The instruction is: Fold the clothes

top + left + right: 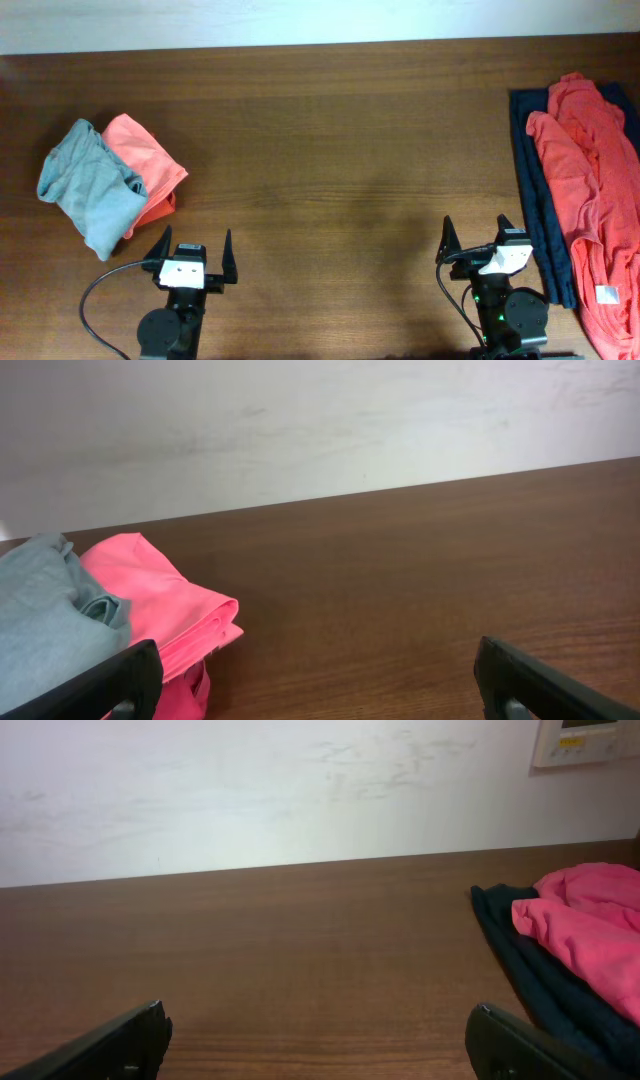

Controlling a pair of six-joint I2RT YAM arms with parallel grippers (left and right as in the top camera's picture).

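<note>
A dark brown wooden table [330, 140] is filling the overhead view, its grain running left to right and a soft sheen showing near the middle. A pale wall [300, 20] is running along its far edge. In the right wrist view the wall is showing faint scuffs, and 1 white panel [585, 740] is sitting at the top right corner, cut off by the frame.

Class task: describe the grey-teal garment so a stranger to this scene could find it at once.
Start at the wooden table and go to its left end, where two bundled garments lie touching. The grey-teal garment is the leftmost one; its neighbour, the coral-orange piece, is far brighter.
</note>
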